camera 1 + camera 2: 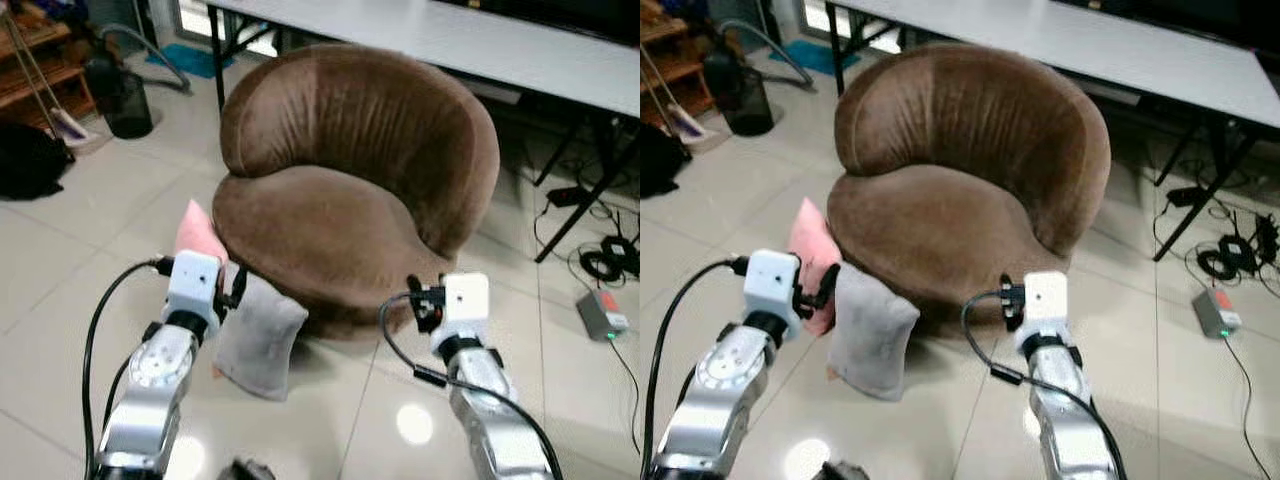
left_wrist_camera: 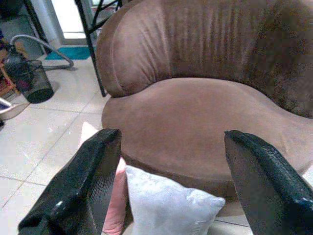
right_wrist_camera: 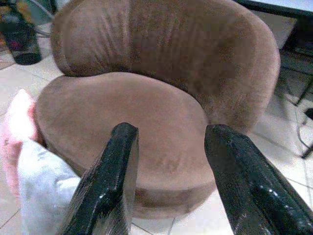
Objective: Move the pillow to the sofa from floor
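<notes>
I have both arms raised and reaching forward toward the brown sofa [image 1: 350, 180], a round, low armchair-like seat with a curved back. My left gripper [image 2: 171, 171] sits in front of the sofa's left front edge, just above the pillows, its fingers [image 2: 83, 181] spread wide and holding nothing. My right gripper [image 3: 168, 176] hovers before the seat's right front edge, fingers [image 3: 110, 181] also well apart and empty. The grey pillow [image 1: 258, 340] stands upright on the tiled floor [image 1: 60, 290], leaning against the front of the sofa base, its long axis running roughly up and down with a top corner pointing toward the seat. A pink pillow [image 1: 198, 235] stands just behind it on the left, touching both it and the sofa. Behind the sofa runs a long grey surface [image 1: 500, 45]; cables [image 1: 605, 255] lie on the floor to the right.
</notes>
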Robot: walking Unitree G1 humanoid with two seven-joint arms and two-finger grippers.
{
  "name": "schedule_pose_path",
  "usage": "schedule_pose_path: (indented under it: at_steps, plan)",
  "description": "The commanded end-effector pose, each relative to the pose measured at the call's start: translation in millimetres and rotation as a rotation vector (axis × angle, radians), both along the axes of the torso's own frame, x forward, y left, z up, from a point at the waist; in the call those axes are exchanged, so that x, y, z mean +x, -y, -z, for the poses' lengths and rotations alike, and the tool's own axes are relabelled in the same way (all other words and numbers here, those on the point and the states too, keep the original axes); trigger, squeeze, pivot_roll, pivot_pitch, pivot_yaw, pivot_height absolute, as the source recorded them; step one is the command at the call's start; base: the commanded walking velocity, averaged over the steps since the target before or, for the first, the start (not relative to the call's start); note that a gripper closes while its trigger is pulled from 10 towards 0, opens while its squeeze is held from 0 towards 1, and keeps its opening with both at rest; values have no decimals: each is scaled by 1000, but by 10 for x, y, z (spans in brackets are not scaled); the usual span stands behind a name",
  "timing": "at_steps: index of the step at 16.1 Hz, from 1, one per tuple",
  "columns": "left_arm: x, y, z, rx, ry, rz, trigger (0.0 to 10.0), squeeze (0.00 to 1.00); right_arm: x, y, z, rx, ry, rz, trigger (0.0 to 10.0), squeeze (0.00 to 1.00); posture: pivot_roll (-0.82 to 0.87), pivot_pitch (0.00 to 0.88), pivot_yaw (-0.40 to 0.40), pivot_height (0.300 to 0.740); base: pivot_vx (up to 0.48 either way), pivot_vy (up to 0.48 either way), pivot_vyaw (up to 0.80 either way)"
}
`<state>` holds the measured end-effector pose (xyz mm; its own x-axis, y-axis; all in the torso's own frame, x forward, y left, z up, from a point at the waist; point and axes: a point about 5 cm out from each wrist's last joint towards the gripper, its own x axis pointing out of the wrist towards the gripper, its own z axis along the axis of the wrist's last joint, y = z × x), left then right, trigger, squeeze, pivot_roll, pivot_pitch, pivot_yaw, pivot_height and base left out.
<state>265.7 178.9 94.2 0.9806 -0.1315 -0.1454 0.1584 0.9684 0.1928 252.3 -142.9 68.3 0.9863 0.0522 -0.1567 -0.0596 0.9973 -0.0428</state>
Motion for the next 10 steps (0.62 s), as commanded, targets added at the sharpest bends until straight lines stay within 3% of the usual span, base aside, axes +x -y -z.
schedule_pose_path:
  at_steps: [1,4,10]
  plan:
    - [5,21,-58,-2,23,19,10000,0,-3,61,-29,-10,7,30,10000,0,141,55,-107,740,412,0,0]
    - [35,43,-68,32,29,33,10000,0,27,55,-31,-43,8,48,10000,0,142,56,-98,740,420,0,0]
    - [41,59,-67,45,25,48,10000,0,28,44,-43,-54,7,47,10000,0,139,58,-96,740,419,0,800]
